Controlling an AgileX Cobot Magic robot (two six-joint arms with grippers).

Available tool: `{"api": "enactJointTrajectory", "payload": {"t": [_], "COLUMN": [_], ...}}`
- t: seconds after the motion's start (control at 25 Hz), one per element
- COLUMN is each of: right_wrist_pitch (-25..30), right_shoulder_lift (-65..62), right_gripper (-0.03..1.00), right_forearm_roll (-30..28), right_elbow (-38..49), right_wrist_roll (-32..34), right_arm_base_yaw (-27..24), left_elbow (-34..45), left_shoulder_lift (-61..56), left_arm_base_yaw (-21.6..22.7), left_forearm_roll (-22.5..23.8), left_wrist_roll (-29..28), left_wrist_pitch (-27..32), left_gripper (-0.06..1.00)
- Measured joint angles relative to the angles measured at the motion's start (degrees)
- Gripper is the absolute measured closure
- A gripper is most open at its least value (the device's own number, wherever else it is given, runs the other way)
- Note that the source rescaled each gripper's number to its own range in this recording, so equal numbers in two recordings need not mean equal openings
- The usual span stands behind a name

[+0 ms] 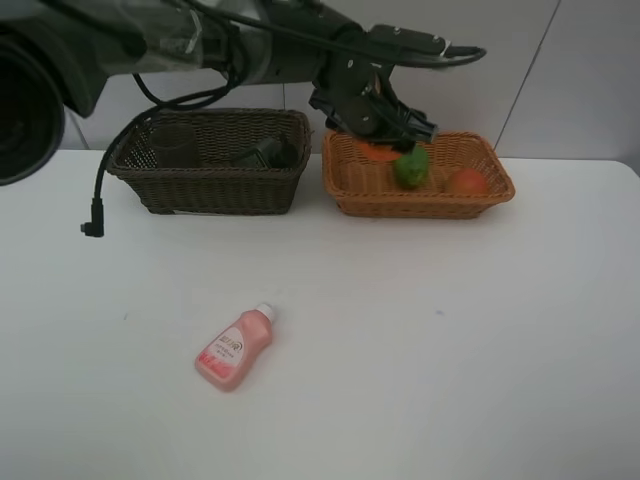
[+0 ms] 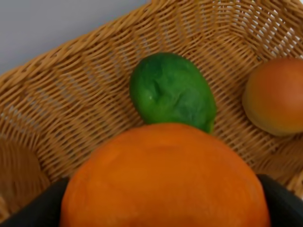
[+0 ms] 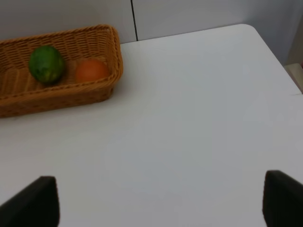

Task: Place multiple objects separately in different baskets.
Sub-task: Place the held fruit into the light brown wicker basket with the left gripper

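My left gripper (image 1: 392, 128) hovers over the back left of the light tan basket (image 1: 420, 205), jaws wide, with the orange (image 1: 377, 151) filling the gap between its fingers (image 2: 33, 208). The orange (image 2: 163, 179) is held up over that basket (image 2: 61, 94), which holds the green fruit (image 2: 171, 92) and the red-orange fruit (image 2: 277, 94). In the dark brown basket (image 1: 210, 190) are the mauve cup (image 1: 175, 145) and the dark grey bottle (image 1: 268, 152). The pink bottle (image 1: 235, 347) lies on the table. My right gripper (image 3: 161, 203) stands open over bare table.
A black cable with a plug (image 1: 93, 228) hangs beside the dark basket's left end. The white table (image 3: 199, 118) ends in a rounded corner at the far right (image 3: 253, 28). A pale wall stands behind both baskets.
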Motion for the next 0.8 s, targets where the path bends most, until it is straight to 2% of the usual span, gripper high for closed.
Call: {"api": "enactJointTrajectory", "payload": {"t": [0.36, 0.8], "right_wrist_pitch": [0.0, 0.0], "right_shoulder_lift": [0.0, 0.0], "right_gripper": [0.1, 0.1], "right_forearm_roll": [-0.1, -0.1], "right_elbow": [0.0, 0.0], "right_wrist_roll": [0.0, 0.0], "right_arm_base_yaw": [0.0, 0.0], "left_elbow": [0.0, 0.0], "left_shoulder_lift": [4.2, 5.7], "left_arm_base_yaw": [1.0, 1.7], "left_forearm_roll": [0.7, 0.9], "left_wrist_roll": [0.0, 0.0], "left_wrist_pitch": [-8.8, -10.2], "left_gripper": [0.04, 0.04]}}
